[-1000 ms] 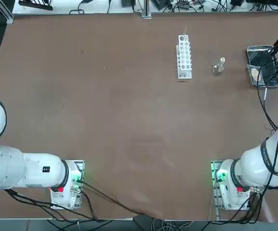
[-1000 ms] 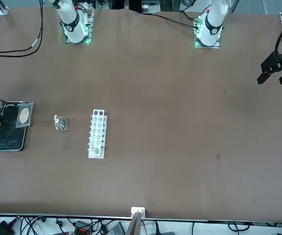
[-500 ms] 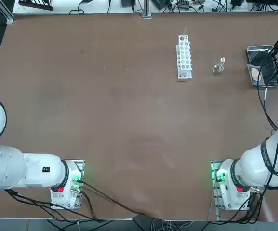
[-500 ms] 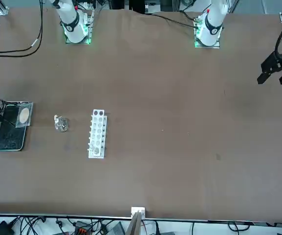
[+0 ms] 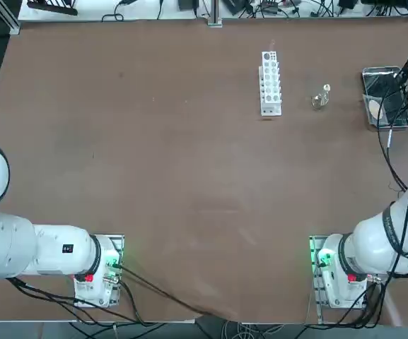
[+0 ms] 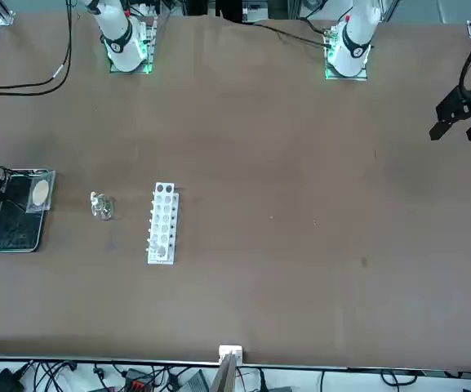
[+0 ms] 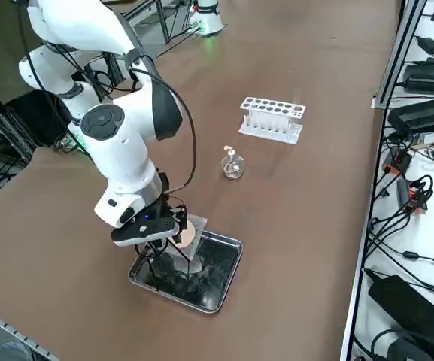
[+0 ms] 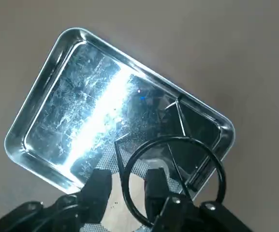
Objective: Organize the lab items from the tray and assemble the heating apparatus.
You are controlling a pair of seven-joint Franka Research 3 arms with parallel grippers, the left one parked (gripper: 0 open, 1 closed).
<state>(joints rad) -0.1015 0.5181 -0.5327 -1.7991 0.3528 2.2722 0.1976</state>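
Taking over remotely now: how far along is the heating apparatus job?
Done: the glass burner stands on the table beside the tube rack. In hand: the right gripper straddles the wire tripod ring over the tray. Left: tripod and mesh pad, still in the tray.

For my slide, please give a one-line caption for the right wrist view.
Right end effector straddling the ring of the black wire tripod above the shiny metal tray.

Far left sits the metal tray [image 6: 13, 233] holding the mesh pad [image 6: 39, 193]; burner bottle [image 6: 101, 207] and white tube rack [image 6: 162, 223] stand rightward.
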